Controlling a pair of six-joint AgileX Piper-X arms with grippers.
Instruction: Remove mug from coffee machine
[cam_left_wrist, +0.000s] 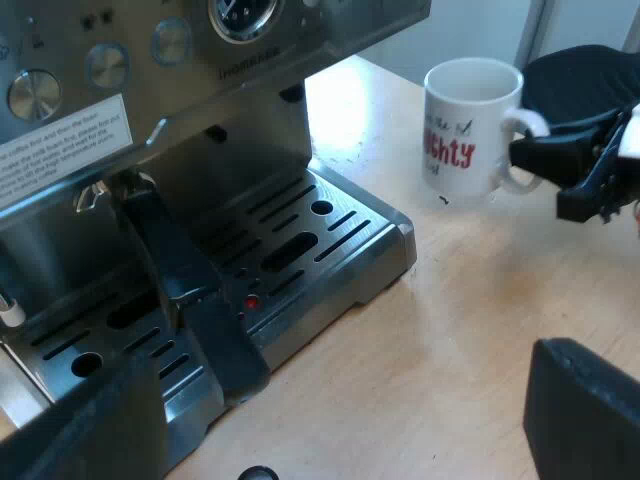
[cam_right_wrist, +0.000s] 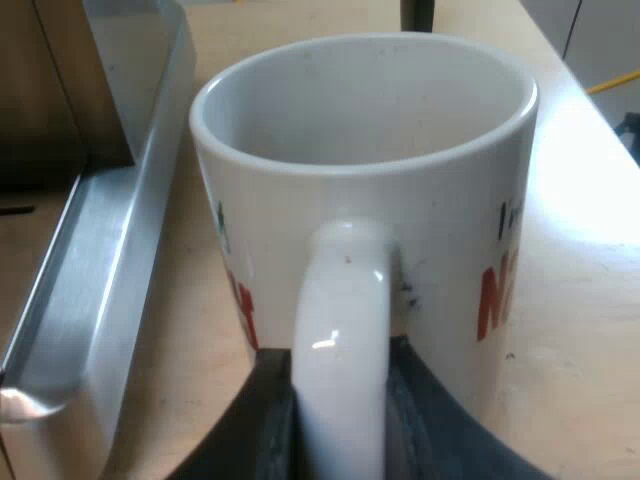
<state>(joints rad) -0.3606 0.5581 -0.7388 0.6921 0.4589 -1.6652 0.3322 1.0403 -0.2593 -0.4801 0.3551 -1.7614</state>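
Mug (cam_left_wrist: 466, 125): white with red lettering, held upright above the desk (cam_left_wrist: 450, 330), off the machine and near the corner of its tray. The inside looks empty. Its handle (cam_right_wrist: 340, 330) points away from the machine.
Right hand (cam_right_wrist: 340, 425): at the mug, its two black fingers (cam_right_wrist: 265, 425) pressed against either side of the mug's handle, pinching it. From the left wrist view it reaches in from the side of the mug away from the machine.
Left hand (cam_left_wrist: 340, 425): spread wide and holding nothing, low over the desk in front of the tray. One finger (cam_left_wrist: 585, 415) is over bare desk, the other by the tray's front edge.
Machine (cam_left_wrist: 150, 90): brushed metal front with a round gauge (cam_left_wrist: 243, 15), round buttons and a white label.
Tray (cam_left_wrist: 320, 325): slotted metal, nothing standing on it, with a small red spot among the slots. In the right wrist view its metal edge runs just beside the mug, not touching it.
Holder (cam_left_wrist: 180, 270): only its dark handle shows, sticking out from the machine's front and over the tray.
Desk: light wood, sunlit around the mug.
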